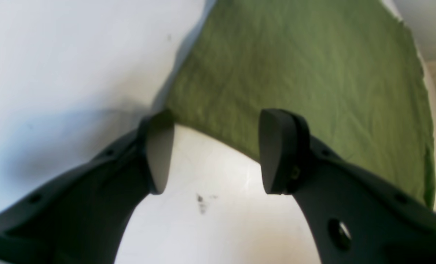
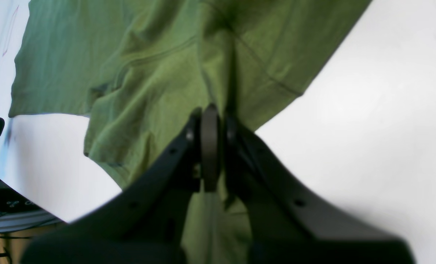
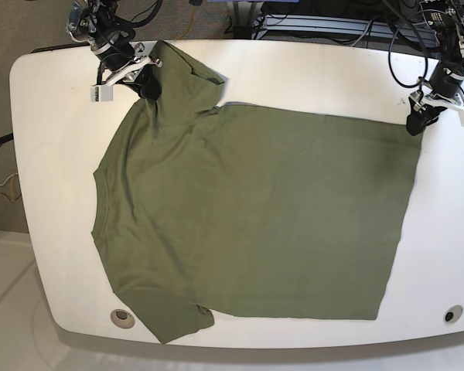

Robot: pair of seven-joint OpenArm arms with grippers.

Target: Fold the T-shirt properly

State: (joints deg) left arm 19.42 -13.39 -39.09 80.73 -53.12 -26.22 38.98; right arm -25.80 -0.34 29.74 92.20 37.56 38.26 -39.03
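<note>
Olive cotton T-shirt (image 3: 255,216): flat on white table (image 3: 54,116), long axis left-right. Right gripper (image 3: 143,81), far left: clamped on sleeve. Left gripper (image 3: 415,124), far right: jaws apart, straddling hem corner, nearer that end.

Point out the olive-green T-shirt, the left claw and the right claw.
Olive-green cotton T-shirt (image 3: 255,209), base view: middle of the flat body.
Left claw (image 1: 216,152), left wrist view: midway between its open tips, at the shirt's corner.
Right claw (image 2: 210,124), right wrist view: closed tips pinching the sleeve cloth.
</note>
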